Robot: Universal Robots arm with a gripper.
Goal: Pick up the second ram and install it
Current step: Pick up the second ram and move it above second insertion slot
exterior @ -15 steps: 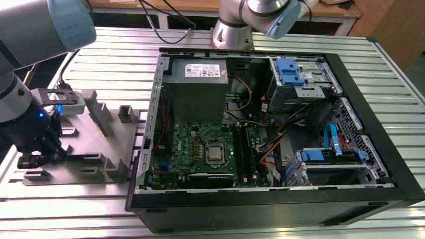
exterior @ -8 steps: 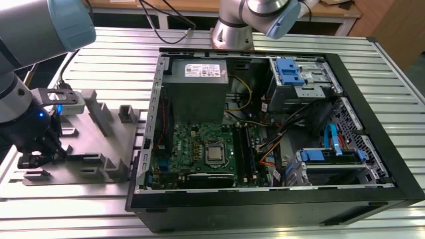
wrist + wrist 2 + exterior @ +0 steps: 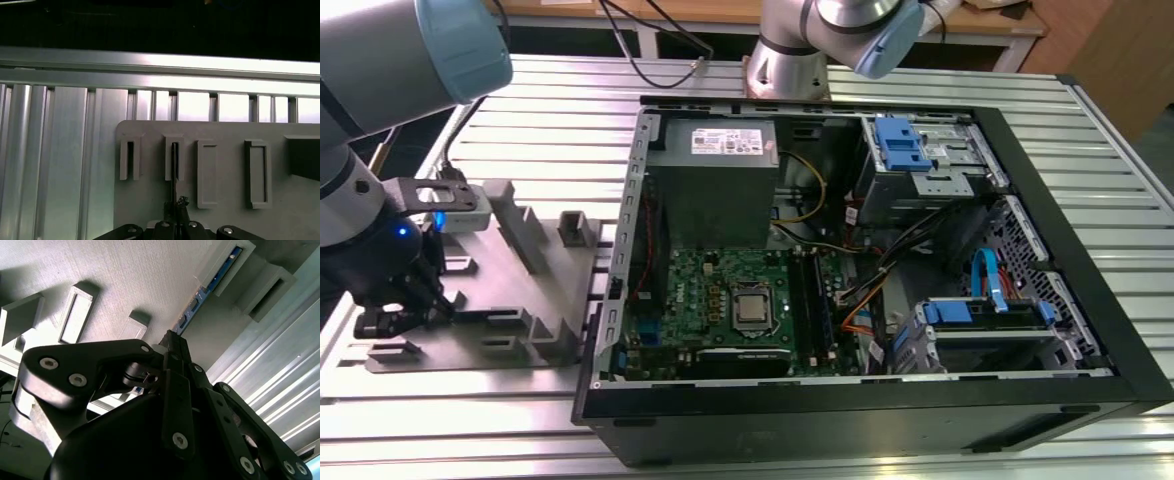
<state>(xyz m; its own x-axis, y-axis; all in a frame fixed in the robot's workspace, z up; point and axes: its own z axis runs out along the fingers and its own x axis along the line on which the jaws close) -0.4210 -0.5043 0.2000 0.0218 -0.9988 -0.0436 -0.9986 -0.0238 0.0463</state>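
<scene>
The second ram (image 3: 212, 282) is a thin dark board with a blue-green edge, standing on edge in the slotted blocks of a grey holder plate (image 3: 480, 340). In the first wrist view the second ram (image 3: 174, 172) shows as a thin dark line running from a slotted block to my fingers. My gripper (image 3: 172, 342) is shut on one end of it, with the fingertips (image 3: 170, 222) pressed on either side. In the exterior view my gripper (image 3: 403, 315) hangs low over the holder plate, at the exterior view's left of the open computer case (image 3: 1067, 330). The black memory slots (image 3: 811, 300) lie on the green motherboard (image 3: 714, 285).
Grey upright blocks (image 3: 520, 225) rise from the holder plate close to my arm. Inside the case are a power supply (image 3: 720, 145), blue drive brackets (image 3: 901, 140) and loose cables (image 3: 881, 270). Another arm's base (image 3: 787, 60) stands behind the case on the slatted metal table (image 3: 520, 130).
</scene>
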